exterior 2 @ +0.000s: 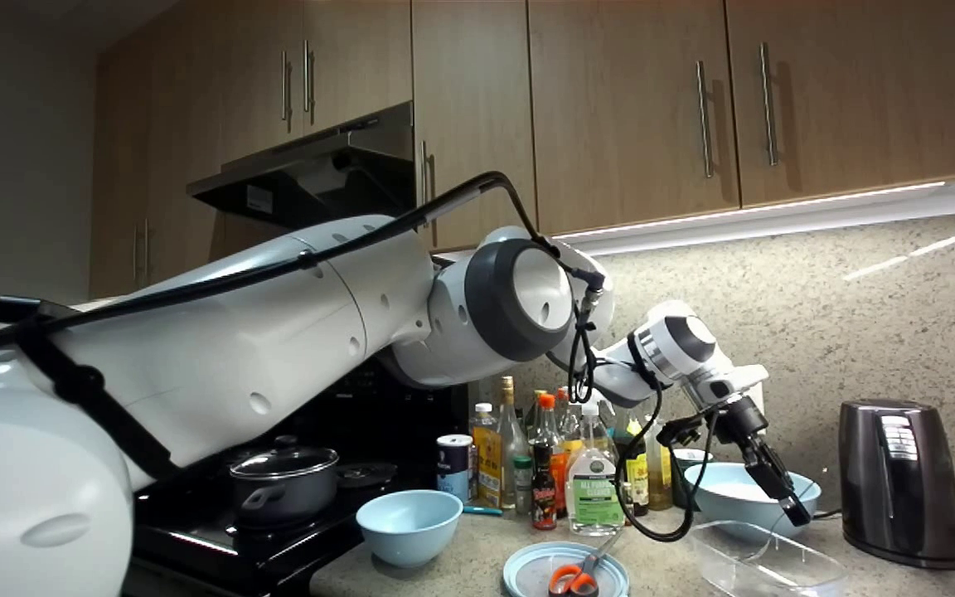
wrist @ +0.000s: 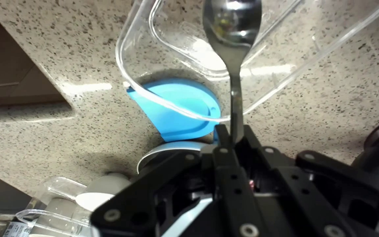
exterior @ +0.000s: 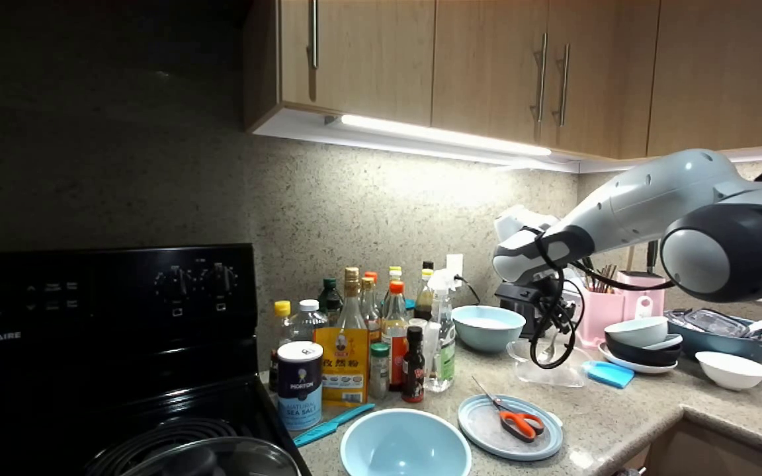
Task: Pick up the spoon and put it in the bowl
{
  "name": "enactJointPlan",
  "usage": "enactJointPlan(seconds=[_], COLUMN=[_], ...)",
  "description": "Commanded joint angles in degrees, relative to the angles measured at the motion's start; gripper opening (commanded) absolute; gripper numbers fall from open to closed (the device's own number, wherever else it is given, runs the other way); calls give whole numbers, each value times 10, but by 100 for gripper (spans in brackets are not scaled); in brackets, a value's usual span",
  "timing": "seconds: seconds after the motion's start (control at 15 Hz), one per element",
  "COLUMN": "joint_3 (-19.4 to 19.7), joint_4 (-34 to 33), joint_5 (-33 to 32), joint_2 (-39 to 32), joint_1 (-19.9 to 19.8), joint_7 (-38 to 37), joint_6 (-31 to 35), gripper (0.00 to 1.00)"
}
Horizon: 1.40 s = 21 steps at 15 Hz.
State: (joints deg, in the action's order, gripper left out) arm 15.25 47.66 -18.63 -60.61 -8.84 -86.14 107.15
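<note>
Spoon (wrist: 234,61): handle (wrist: 237,105) pinched between the jaws, head (wrist: 232,24) projecting beyond them. Expect light, stiff, probably slippery metal; grip the handle squarely, clear of the head, to limit twisting.

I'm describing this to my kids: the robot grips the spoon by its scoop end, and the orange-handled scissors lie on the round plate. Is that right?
Not quite: the gripper holds the spoon by its handle, as the wrist view shows. The orange-handled scissors do lie on the round plate.
</note>
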Motion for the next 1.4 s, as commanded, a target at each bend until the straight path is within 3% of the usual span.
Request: enactJointPlan(seconds=[0.0, 0.53, 0.6, 0.67, 0.73, 0.87, 1.33], joint_3=[-8, -11, -11, -11, -11, -11, -2], joint_4=[-52, -108, -113, -117, -122, -129, -134], joint_5=[4, 7, 6, 6, 6, 7, -4], joint_2=[-37, -85, -87, -89, -90, -92, -54], joint_1=[-6, -14, -14, -15, -16, -18, -9], joint_7=[23, 35, 35, 35, 35, 34, 22], joint_6=[-13, -36, -40, -44, -50, -63, -84], gripper=[5, 4, 13, 38, 38, 49, 94])
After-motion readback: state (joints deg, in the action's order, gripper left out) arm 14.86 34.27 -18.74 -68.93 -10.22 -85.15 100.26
